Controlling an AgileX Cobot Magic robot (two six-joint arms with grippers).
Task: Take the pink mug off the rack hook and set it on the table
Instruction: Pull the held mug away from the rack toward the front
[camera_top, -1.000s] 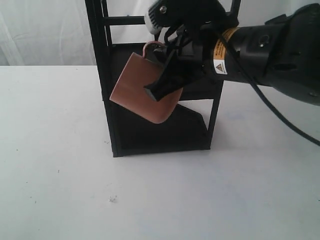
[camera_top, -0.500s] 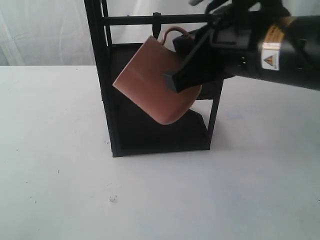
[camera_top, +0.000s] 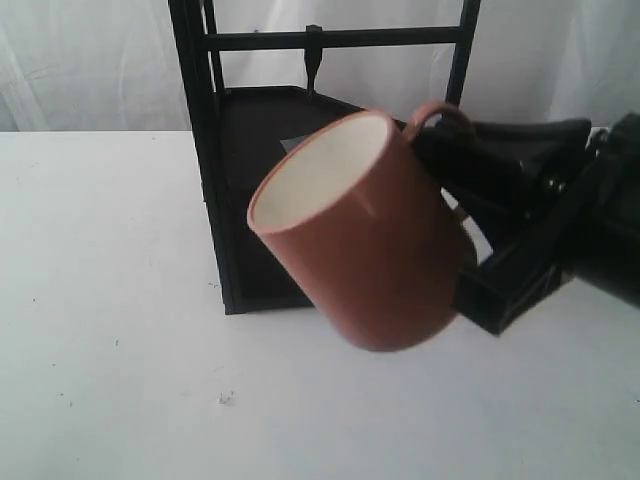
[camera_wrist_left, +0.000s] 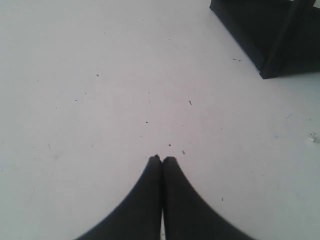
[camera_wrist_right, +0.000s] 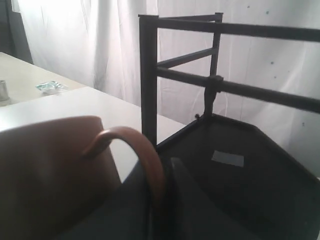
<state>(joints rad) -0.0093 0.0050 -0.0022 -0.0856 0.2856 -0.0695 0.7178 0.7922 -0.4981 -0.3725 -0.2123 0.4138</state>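
The pink mug (camera_top: 365, 240) hangs in the air in front of the black rack (camera_top: 205, 160), tilted, its cream inside facing up and left. My right gripper (camera_top: 455, 190) is shut on its loop handle (camera_wrist_right: 145, 150), with the mug body (camera_wrist_right: 50, 170) beside the fingers. The rack hook (camera_top: 313, 55) on the top crossbar is bare; it also shows in the right wrist view as the hook (camera_wrist_right: 212, 95). My left gripper (camera_wrist_left: 161, 159) is shut on nothing, low over the white table (camera_wrist_left: 100, 100).
The rack's lower corner (camera_wrist_left: 270, 45) lies ahead of the left gripper. The rack's shelf (camera_wrist_right: 240, 175) is behind the mug. White curtain (camera_top: 90, 60) backs the scene. A small crumb (camera_top: 225, 398) lies on the table in front.
The right gripper has lifted the mug off the hook and carried it out toward the camera and to the right; the mug now looks much larger and shows its open mouth.
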